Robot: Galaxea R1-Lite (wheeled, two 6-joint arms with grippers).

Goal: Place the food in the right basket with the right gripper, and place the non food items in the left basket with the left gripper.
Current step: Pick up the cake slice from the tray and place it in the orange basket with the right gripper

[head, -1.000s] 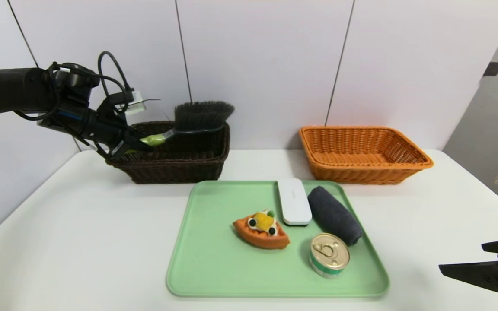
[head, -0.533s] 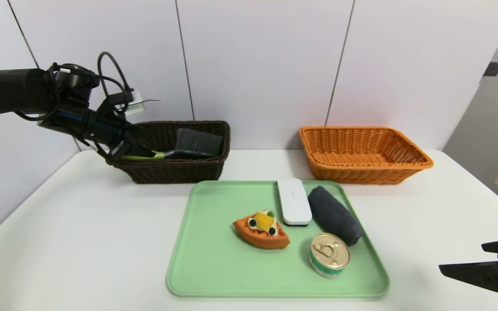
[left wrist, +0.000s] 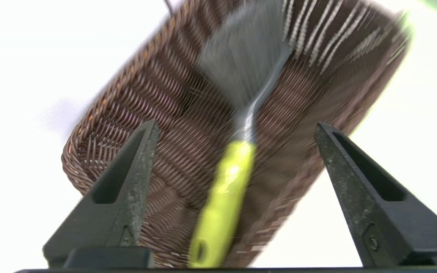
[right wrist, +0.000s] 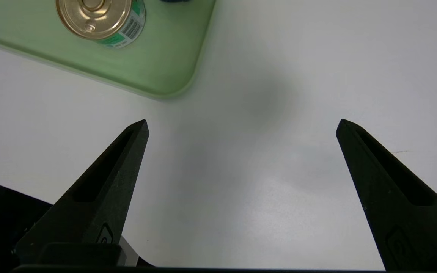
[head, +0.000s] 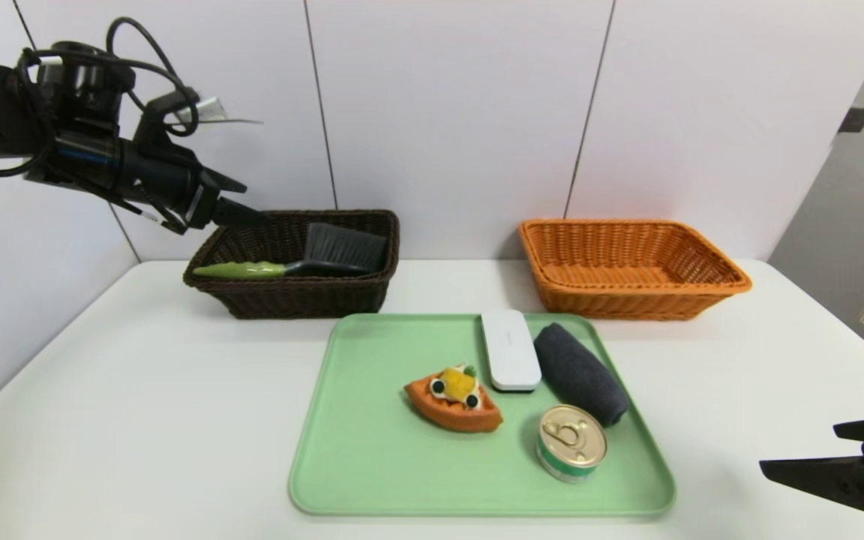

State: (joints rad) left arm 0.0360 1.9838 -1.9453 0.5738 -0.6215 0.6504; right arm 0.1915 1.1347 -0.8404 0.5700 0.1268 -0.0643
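Note:
A grey-bristled brush with a green handle (head: 304, 259) (left wrist: 222, 204) lies in the dark brown left basket (head: 289, 300) (left wrist: 127, 110). My left gripper (head: 252, 217) (left wrist: 235, 123) hovers open above the basket's left end, clear of the handle. On the green tray (head: 357, 450) sit an orange toy pizza slice (head: 453, 400), a white remote-like box (head: 510, 349), a dark rolled cloth (head: 579, 373) and a gold-topped can (head: 571, 442) (right wrist: 101, 19). The orange right basket (head: 631, 300) holds nothing. My right gripper (head: 799, 448) (right wrist: 242, 121) stands open and empty over the table, right of the tray.
The white table (head: 139, 412) runs out to the left and right of the tray. A white panelled wall (head: 447, 112) stands right behind both baskets. The tray's near right corner (right wrist: 157, 72) lies close to my right gripper.
My left gripper opened and let go of the brush, which dropped flat into the dark basket. The gripper then rose up and away from it. The right arm stayed still.

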